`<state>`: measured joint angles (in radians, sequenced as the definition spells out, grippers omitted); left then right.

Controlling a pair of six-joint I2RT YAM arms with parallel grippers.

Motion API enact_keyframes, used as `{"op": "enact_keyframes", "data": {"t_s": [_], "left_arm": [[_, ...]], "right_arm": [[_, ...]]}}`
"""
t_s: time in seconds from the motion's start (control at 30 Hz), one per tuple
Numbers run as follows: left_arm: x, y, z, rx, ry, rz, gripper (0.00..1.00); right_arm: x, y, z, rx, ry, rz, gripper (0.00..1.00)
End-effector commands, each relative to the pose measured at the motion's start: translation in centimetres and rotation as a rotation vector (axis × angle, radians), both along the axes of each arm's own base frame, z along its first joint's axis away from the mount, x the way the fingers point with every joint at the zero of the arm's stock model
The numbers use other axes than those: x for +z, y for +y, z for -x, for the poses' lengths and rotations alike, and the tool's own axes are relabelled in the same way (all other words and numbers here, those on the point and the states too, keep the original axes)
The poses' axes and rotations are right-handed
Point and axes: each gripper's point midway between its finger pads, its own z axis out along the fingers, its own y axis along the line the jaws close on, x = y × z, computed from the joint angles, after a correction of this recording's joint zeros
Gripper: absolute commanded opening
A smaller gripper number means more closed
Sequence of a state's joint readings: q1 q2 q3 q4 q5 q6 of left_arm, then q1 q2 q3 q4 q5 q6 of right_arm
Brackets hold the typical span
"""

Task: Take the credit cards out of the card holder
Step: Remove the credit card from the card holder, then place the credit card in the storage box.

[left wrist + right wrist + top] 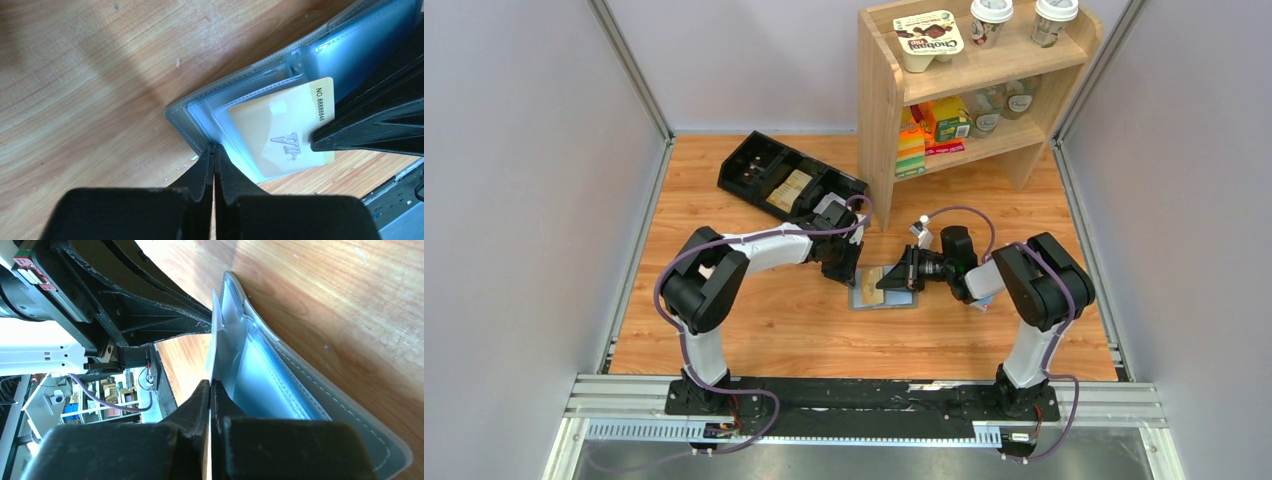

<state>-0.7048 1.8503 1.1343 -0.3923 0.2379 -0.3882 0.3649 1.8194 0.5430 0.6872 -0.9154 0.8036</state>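
The grey-blue card holder (876,299) lies open on the wooden table between my two grippers. My left gripper (848,272) is shut on the holder's near edge, seen up close in the left wrist view (214,148), and pins the holder (200,117). A tan credit card (280,130) marked VIP sticks partly out of a clear sleeve. My right gripper (888,283) is shut on that card's free end, and its fingers (370,127) cover the card's edge. In the right wrist view the card (212,350) runs edge-on into my right gripper (210,384), beside the holder (300,385). Other cards are hidden.
A black compartmented tray (789,180) lies at the back left of the table. A wooden shelf unit (879,110) with cups and packets stands at the back right. Grey walls close in both sides.
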Motion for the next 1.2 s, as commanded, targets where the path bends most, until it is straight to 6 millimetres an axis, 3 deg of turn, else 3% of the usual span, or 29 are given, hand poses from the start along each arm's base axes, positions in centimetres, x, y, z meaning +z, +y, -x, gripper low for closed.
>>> {"op": "enact_keyframes", "data": {"t_s": [0.0,0.37,0.53,0.83,0.9,1.0,1.17], "left_arm": [[-3.6,3.0,1.9,0.000,0.057,-0.145,0.00],[-3.0,2.8,1.7,0.002,0.035,-0.124,0.00],[-2.9,2.8,1.7,0.003,0.025,-0.117,0.00],[-2.1,2.1,1.3,-0.009,-0.007,-0.076,0.00],[-1.2,1.8,0.9,-0.012,-0.037,-0.055,0.02],[1.7,1.1,-0.1,-0.015,-0.120,0.004,0.14],[8.4,0.2,-1.8,-0.036,-0.290,0.104,0.34]], "right_arm": [[1.1,-0.5,-0.4,0.003,-0.063,-0.001,0.00],[-0.2,-2.4,-0.7,-0.039,-0.029,0.081,0.00],[-0.9,-4.8,-1.4,-0.127,-0.004,0.183,0.00],[1.0,-6.7,-1.9,-0.168,-0.055,0.315,0.00],[2.0,-6.7,-1.7,-0.155,-0.086,0.337,0.00],[4.6,-6.5,-1.9,-0.141,-0.171,0.372,0.00],[9.3,-6.3,-1.7,-0.113,-0.312,0.403,0.00]]}}
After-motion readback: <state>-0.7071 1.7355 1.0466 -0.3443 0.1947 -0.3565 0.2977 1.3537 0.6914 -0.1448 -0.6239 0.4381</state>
